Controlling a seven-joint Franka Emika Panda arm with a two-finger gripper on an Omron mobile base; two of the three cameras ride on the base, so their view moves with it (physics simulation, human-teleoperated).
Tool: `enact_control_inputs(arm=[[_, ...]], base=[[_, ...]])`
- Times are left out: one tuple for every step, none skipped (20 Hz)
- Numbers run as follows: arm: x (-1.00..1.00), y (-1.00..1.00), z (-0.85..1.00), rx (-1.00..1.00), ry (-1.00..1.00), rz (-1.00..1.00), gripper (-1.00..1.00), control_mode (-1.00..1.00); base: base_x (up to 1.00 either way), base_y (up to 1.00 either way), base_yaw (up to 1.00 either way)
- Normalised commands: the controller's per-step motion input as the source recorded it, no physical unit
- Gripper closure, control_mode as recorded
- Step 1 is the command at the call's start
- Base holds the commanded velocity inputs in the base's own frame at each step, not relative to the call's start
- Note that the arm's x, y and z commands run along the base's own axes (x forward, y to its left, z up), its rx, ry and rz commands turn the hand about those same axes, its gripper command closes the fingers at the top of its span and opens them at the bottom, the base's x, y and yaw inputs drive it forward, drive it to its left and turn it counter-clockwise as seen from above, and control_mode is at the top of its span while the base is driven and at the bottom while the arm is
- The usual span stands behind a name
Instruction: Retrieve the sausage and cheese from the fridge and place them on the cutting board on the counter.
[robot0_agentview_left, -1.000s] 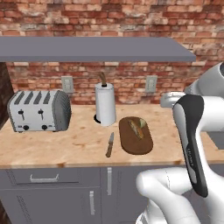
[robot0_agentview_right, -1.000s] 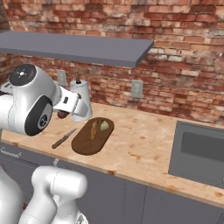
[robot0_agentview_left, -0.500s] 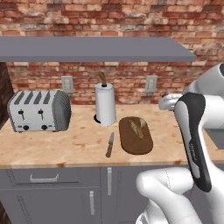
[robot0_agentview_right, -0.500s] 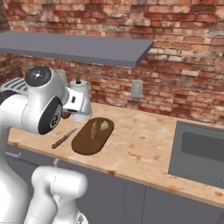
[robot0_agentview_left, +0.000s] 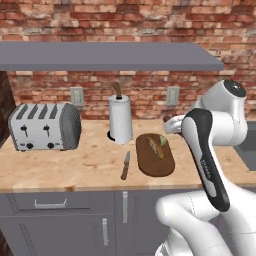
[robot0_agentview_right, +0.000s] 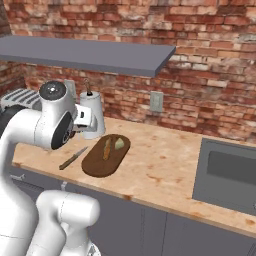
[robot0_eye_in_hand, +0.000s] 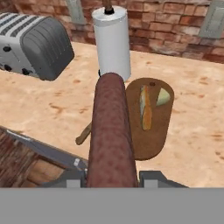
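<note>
One cutting board (robot0_agentview_left: 155, 162) lies on the single counter (robot0_agentview_left: 75, 170). It carries two pieces of food: one cheese (robot0_eye_in_hand: 163, 97) wedge toward the board's 1 o'clock in the hand view, and one long yellow-orange strip (robot0_eye_in_hand: 146, 110) near its middle. There is one sausage (robot0_eye_in_hand: 111, 131), one knife (robot0_agentview_left: 125, 166) at the board's 9 o'clock, one paper towel roll (robot0_agentview_left: 121, 119) at its 11 o'clock, and one toaster (robot0_agentview_left: 45, 126) with four slots. The brick wall has two outlets (robot0_agentview_left: 76, 96), one shelf (robot0_agentview_left: 110, 55) above them. One sink (robot0_agentview_right: 225, 175) sits at 3 o'clock. Three silver handles (robot0_agentview_left: 125, 206) show on the cabinets.
</note>
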Motion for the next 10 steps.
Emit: enact_control_inputs(arm=[[0.00, 0.37, -0.61, -0.09, 0.05, 0.00, 1.00, -1.00], [0.00, 0.27, -0.61, -0.09, 0.01, -0.02, 1.00, -1.00], [0.00, 0.15, -0.68, -0.09, 0.00, -0.03, 1.00, -1.00], [0.04, 0.00, -0.70, -0.07, 0.00, -0.05, 1.00, -1.00], [0.00, 0.00, -0.71, -0.06, 0.00, -0.04, 1.00, -1.00], [0.00, 0.00, -0.74, -0.01, 0.00, -0.04, 1.00, -1.00], [0.00, -0.06, -0.74, 0.00, 0.00, -0.01, 1.00, -1.00], [0.01, -0.07, -0.71, 0.00, 0.00, -0.01, 1.00, -1.00], [0.06, -0.06, -0.64, 0.00, 0.00, 0.00, 1.00, -1.00], [0.24, -0.05, -0.54, 0.00, 0.00, -0.01, 1.00, -1.00]], base=[[0.00, 0.00, 0.00], [0.00, 0.00, 0.00], [0.00, 0.00, 0.00], [0.00, 0.00, 0.00], [0.00, 0.00, 0.00], [0.00, 0.00, 0.00], [0.00, 0.00, 0.00], [0.00, 0.00, 0.00], [0.00, 0.00, 0.00], [0.00, 0.00, 0.00]])
